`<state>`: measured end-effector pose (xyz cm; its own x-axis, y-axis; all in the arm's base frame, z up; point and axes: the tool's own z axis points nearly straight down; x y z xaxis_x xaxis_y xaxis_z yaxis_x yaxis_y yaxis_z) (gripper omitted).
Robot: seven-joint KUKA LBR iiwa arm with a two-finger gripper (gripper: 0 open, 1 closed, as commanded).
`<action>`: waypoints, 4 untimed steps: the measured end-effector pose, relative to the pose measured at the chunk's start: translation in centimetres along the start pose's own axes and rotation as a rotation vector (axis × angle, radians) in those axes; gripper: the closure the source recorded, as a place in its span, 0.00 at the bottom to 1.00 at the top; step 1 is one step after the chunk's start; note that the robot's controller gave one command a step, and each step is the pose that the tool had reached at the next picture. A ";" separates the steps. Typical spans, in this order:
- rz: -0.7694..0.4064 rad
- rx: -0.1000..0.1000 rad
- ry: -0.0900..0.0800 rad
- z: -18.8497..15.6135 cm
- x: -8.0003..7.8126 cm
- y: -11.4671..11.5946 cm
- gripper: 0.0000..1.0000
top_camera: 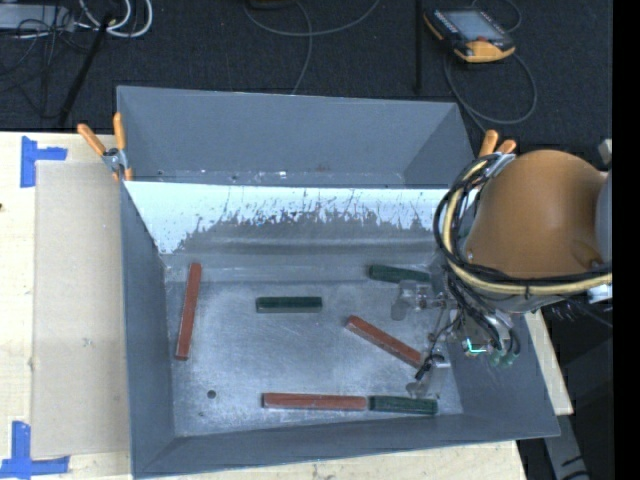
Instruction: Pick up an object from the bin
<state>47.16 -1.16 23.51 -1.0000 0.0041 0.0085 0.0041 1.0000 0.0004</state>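
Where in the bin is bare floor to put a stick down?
Bare floor lies between the left brown stick, the middle green stick and the bottom brown stick. The right side, near the tool, is crowded.

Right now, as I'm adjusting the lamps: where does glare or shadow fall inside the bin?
Camera view: a bright glare band crosses the far wall of the bin; its floor is evenly lit, and the dark green stick in the middle and the reddish stick at left cast hardly any shadow.
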 end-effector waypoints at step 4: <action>0.040 0.000 -0.008 16.7 -0.5 12.9 0.00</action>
<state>47.58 11.80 6.82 -0.9990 0.0446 0.0005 0.0446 0.9990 0.0000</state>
